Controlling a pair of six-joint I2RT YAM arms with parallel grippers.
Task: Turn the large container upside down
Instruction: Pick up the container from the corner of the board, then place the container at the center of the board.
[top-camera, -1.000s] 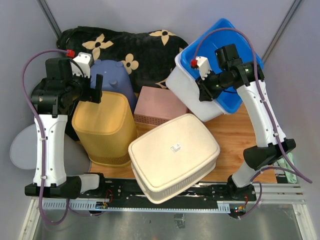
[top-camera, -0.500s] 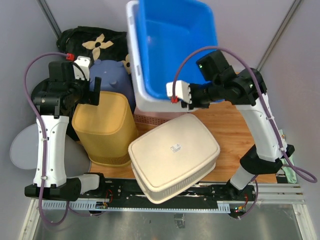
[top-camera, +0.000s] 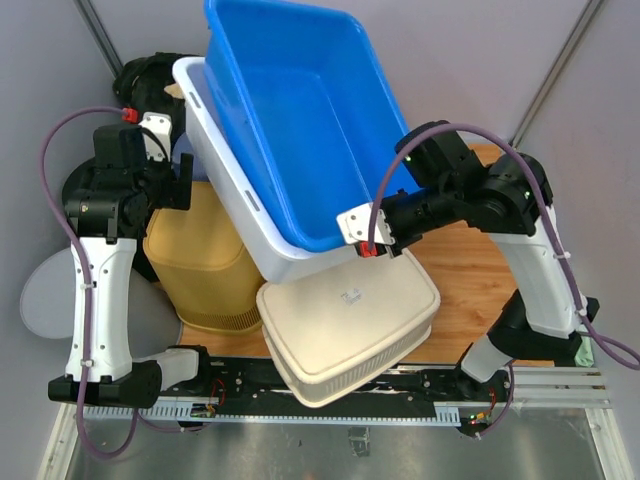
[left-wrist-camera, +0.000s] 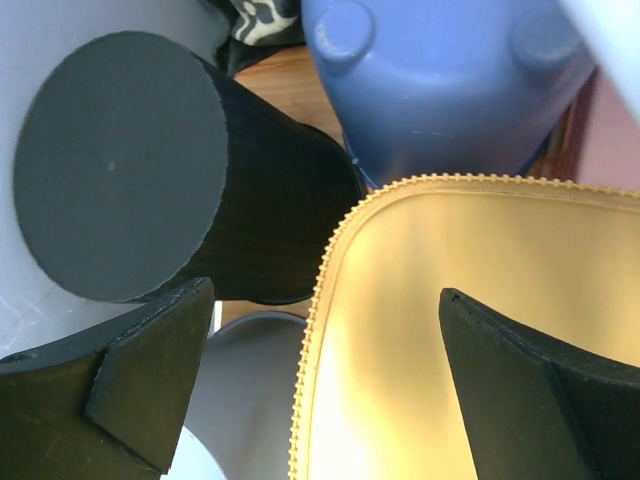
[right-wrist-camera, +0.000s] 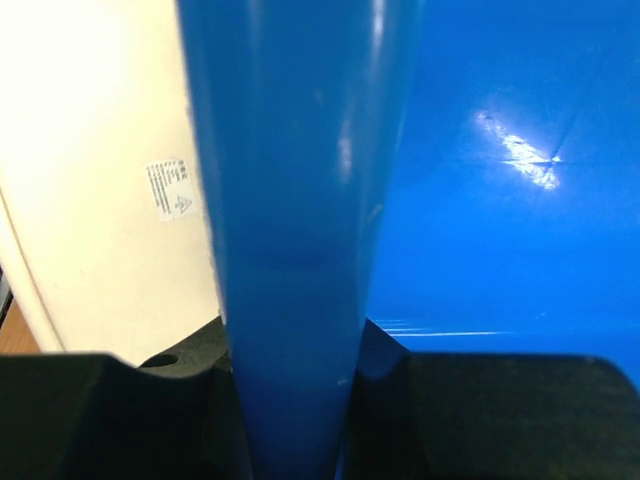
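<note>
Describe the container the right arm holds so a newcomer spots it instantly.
Find the cream upturned plastic tub at the table's near edge. Tilted above it is a large glossy blue rectangular tub, nested in a white tub, its wall pinched by the right gripper. It alone shows an open blue interior.

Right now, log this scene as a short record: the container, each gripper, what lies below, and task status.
container: blue container, raised and tilted, open side facing the top camera, nested in a white tub
right arm: right gripper shut on the blue container's wall
left arm: left gripper open, holding nothing, above the yellow container
below: cream container, bottom up
task status: not yet upside down
</note>
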